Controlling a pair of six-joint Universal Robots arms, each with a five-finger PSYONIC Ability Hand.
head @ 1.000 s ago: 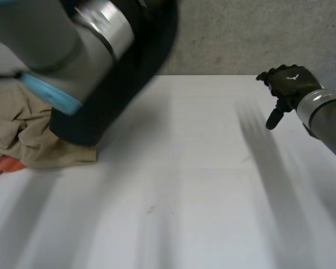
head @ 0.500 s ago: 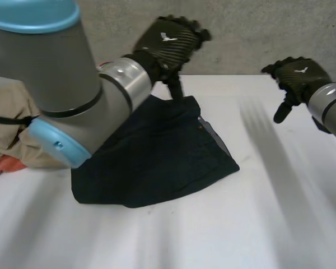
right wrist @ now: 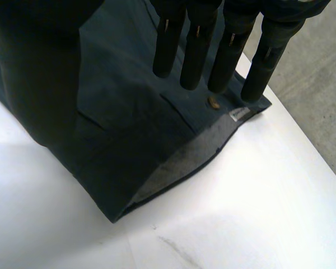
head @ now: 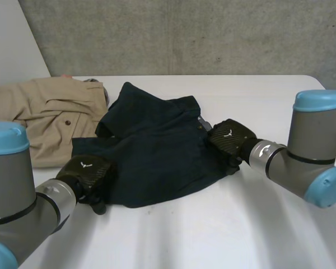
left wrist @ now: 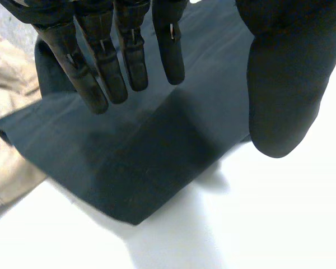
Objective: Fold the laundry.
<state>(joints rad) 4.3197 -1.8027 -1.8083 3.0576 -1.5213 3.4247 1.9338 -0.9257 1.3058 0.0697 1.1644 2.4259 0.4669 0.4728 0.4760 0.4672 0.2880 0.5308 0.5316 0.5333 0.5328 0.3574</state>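
A dark navy garment [head: 157, 151] lies partly spread on the middle of the white table [head: 224, 235], with a button and a label at its waistband [right wrist: 224, 109]. My left hand [head: 87, 175] is at its near left corner. In the left wrist view its fingers [left wrist: 109, 67] are straight and the thumb [left wrist: 280, 84] stands apart, over the flat corner of the dark cloth [left wrist: 134, 168]. My right hand [head: 229, 139] is at the garment's right edge. Its straight fingers [right wrist: 196, 45] hang above the waistband, with the dark cloth [right wrist: 129, 129] lying flat beneath. Neither hand grips cloth.
A beige garment [head: 45, 112] lies crumpled at the far left of the table, touching the dark one, and shows beside my left hand [left wrist: 5, 89]. A grey concrete wall [head: 213, 33] stands behind the table's far edge.
The left arm swung the dark garment from the pile onto the table's middle, let go, and dropped to its near left corner. The right hand came down from the far right to its right edge.
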